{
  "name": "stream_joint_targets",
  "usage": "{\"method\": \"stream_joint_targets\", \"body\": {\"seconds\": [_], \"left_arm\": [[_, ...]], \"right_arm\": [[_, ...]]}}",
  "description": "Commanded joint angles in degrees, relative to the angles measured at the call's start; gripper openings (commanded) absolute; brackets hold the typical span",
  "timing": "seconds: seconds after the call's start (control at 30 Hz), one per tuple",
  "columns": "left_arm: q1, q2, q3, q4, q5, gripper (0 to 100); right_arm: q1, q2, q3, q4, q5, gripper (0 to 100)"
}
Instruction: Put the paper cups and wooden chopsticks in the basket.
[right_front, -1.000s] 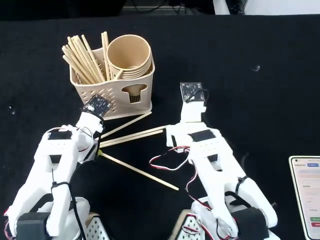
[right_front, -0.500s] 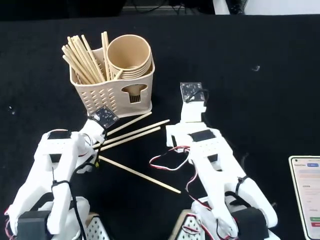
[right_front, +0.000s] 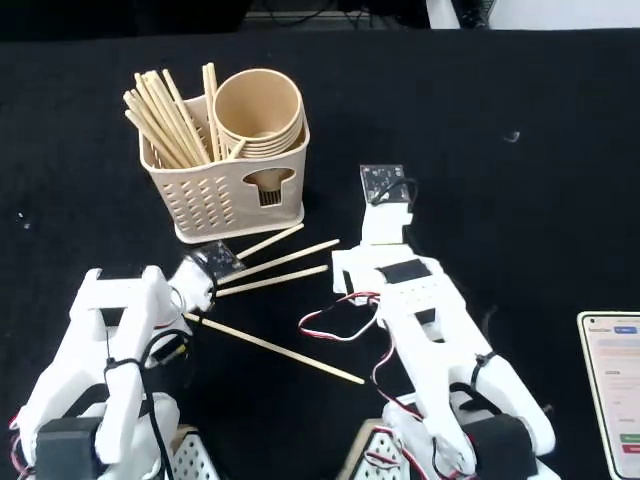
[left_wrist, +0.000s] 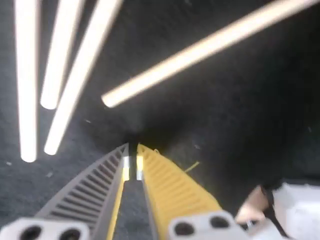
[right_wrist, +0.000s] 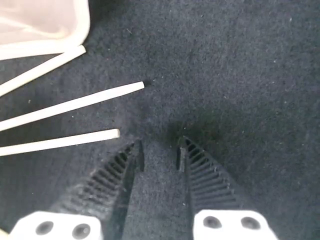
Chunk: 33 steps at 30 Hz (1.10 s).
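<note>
**Mia:** Where are the paper cups (right_front: 258, 105)?

**Tom:** They sit stacked one inside the other in the basket (right_front: 225, 195), on the side nearer the right arm. A bunch of chopsticks (right_front: 165, 120) stands in the basket too. It leans out the other way.

**Mia:** So are all the sticks in?

**Tom:** No. Four lie on the black tabletop (right_front: 480, 150). The three loose chopsticks (right_front: 290, 256) lie side by side just in front of the basket, between the two arms. The fourth chopstick (right_front: 275, 347) lies apart from them, on a slant, closer to the arm bases.

**Mia:** What about the left end effector (left_wrist: 131, 149)?

**Tom:** It is clenched. Its tips press together and there is nothing between them. It points down at the tabletop, near one end of the three loose chopsticks and one end of the fourth chopstick. It touches none of them.

**Mia:** And the right end effector (right_wrist: 159, 150)?

**Tom:** Its fingers are a little apart and it holds nothing. It is low over the tabletop, just beside the other ends of the three loose chopsticks. A corner of the basket is a bit past them.

**Mia:** Is anything else there?

**Tom:** A phone (right_front: 612, 390) lies at the edge of the tabletop, past the right arm and well apart from the sticks.
</note>
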Motion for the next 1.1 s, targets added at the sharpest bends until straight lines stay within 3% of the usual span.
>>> {"method": "stream_joint_targets", "body": {"seconds": [0.0,0.2,0.33,0.4,0.47,0.6,0.67,0.8,1.07], "left_arm": [[-2.77,-0.44,0.13,3.6,-5.36,3],[-9.54,-4.92,-5.41,3.96,-5.98,3],[-14.46,-13.8,-10.86,8.53,-5.36,8],[-16.22,-18.02,-12.18,7.3,0.7,12],[-16.04,-20.92,-11.56,2.81,12.92,16],[-13.49,-21.36,-2.95,-15.38,40.97,21],[-10.77,-21.36,1.89,-24.35,48.97,22],[-6.73,-21.36,6.2,-34.29,53.8,22],[-7.52,-19.87,7.43,-34.37,55.21,22]], "right_arm": [[0.97,-2.77,-0.04,-0.88,0.62,12.4],[0.97,-2.77,-0.04,-0.88,0.62,12.4],[0.97,-2.77,-0.04,-0.88,0.62,12.4],[0.97,-2.77,-0.04,-0.88,0.62,12.4],[0.97,-2.77,-0.04,-0.88,0.62,12.4],[0.7,-2.77,-0.04,-0.88,0.53,12.4],[0.88,-2.68,-0.04,-0.88,0.53,12.4],[0.97,-2.59,-0.04,-0.88,0.62,12.4],[0.97,-2.77,-0.04,-0.88,0.62,12.4]]}}
